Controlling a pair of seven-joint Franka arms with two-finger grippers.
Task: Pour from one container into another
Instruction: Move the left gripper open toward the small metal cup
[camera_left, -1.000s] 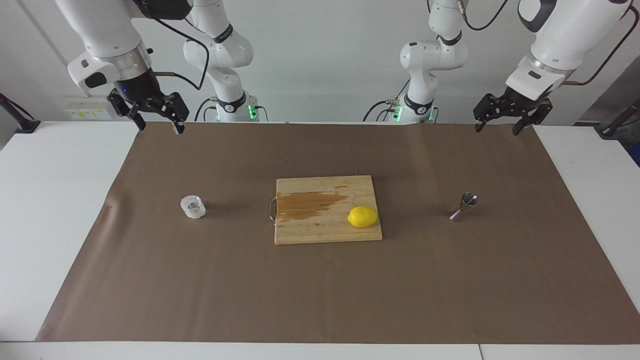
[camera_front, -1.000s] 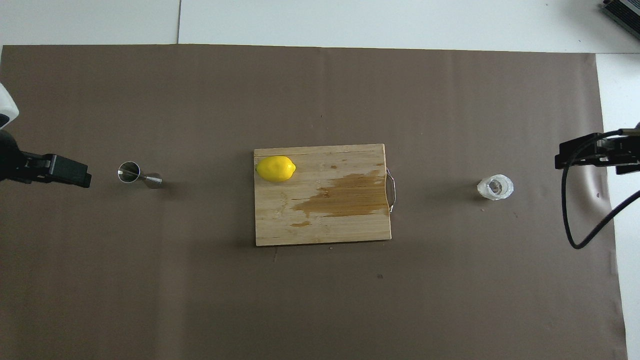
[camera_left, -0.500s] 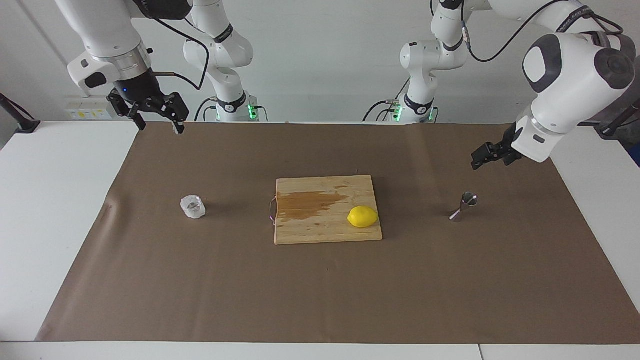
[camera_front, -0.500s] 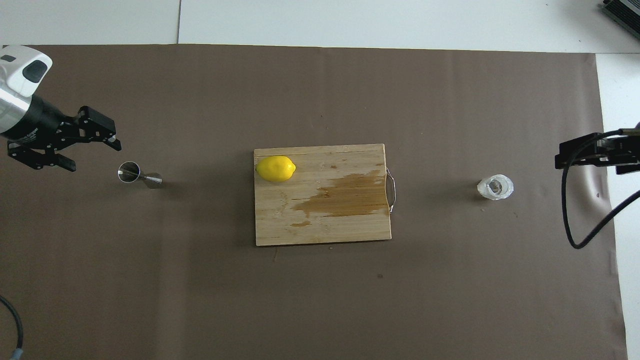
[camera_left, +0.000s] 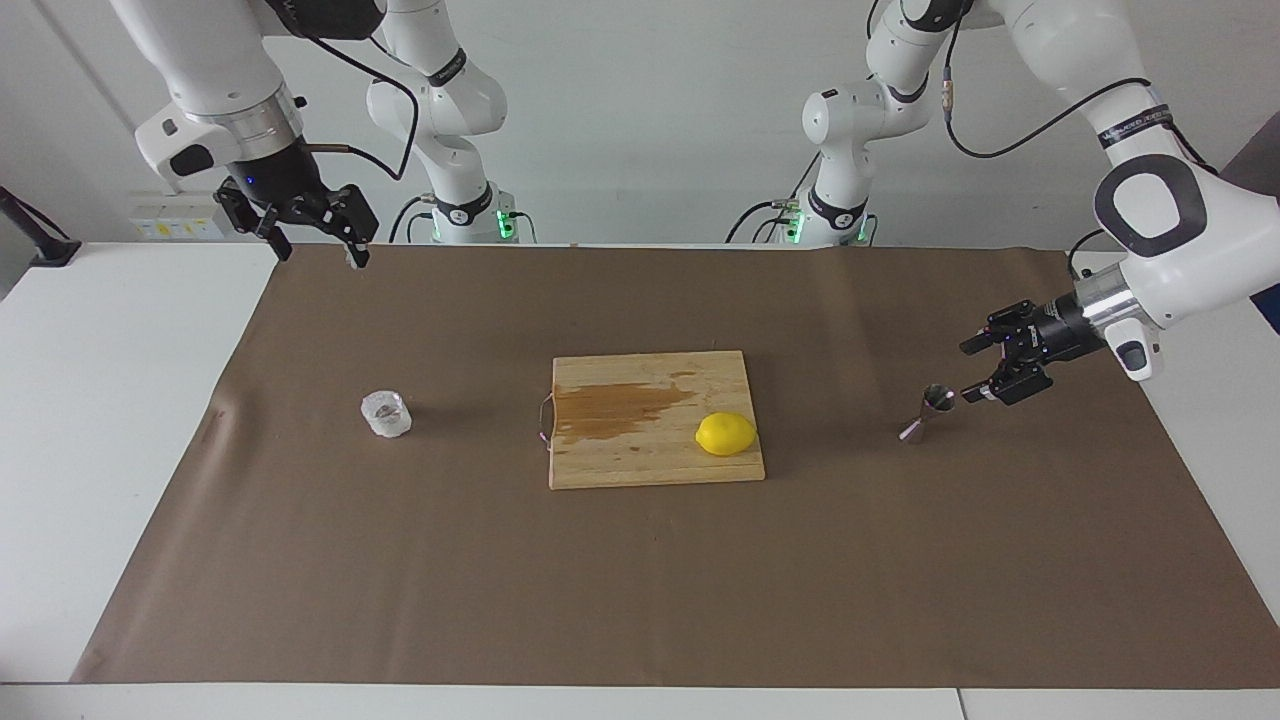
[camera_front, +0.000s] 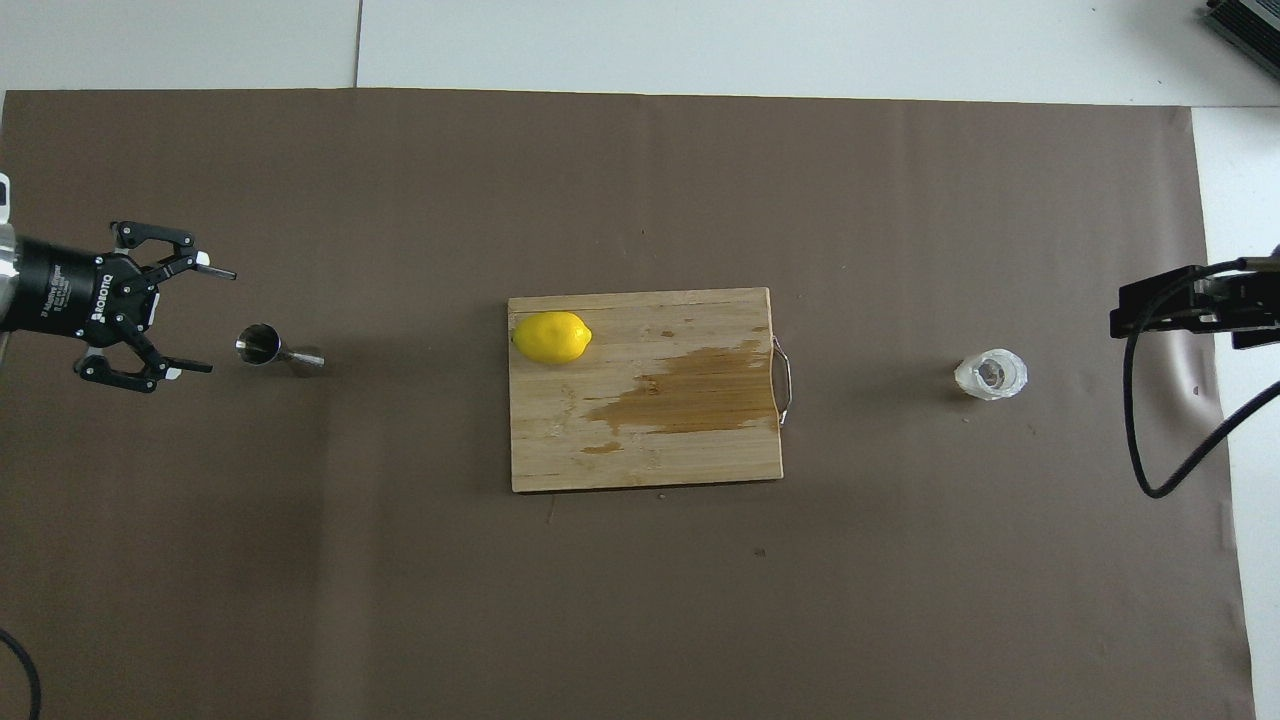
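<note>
Brown paper covers most of the white table (camera_left: 120, 420), with a pale wall at the robots' end. From the left arm's end, the left arm bends down low and turns its wrist sideways, bringing the left end effector (camera_left: 968, 370) closer to the table top. Its fingers are spread wide and hold nothing; they point at the steel jigger (camera_left: 927, 411), still well above its upper cup and not touching it. The jigger stands upright on the paper toward the left arm's end. The right arm waits, its right end effector (camera_left: 318, 247) raised over the paper toward the right arm's end, fingers apart and empty. The glass cup (camera_left: 386, 414) sits on the paper toward the right arm's end, well apart from that end effector. Between the two containers lies a wooden cutting board (camera_left: 640, 455) with a dark wet stain, and a lemon (camera_left: 726, 434) rests on it at the side toward the jigger.
</note>
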